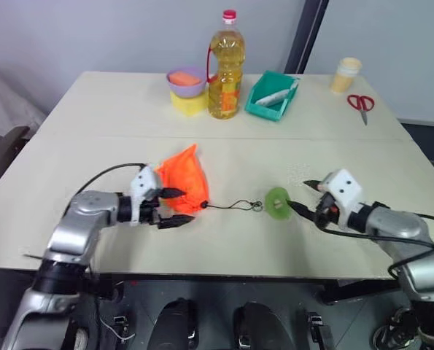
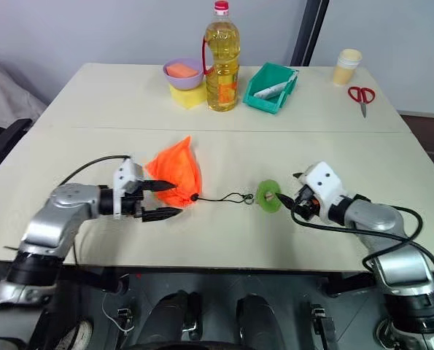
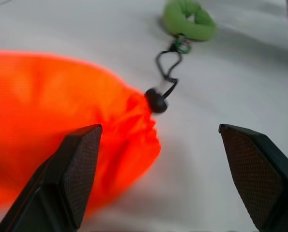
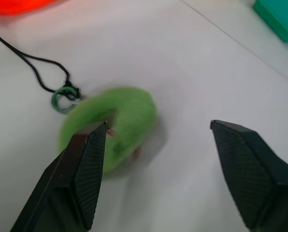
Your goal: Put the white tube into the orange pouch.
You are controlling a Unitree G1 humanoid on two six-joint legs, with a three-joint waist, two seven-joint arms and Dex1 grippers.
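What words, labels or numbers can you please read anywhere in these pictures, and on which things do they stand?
No text can be read with certainty.
Oil bottle: it bears a label, too small and blurred to read.
White tube in the teal bin: no print can be made out.
Cup: no print can be made out.
Orange pouch, green disc, scissors: no lettering visible.

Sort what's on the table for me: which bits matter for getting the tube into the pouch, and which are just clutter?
Job:
- orange pouch, cinched shut
- its cord and green disc
- a white tube, lying in the teal bin

Lying about:
- oil bottle
- purple bowl on a yellow block
- cup
- scissors
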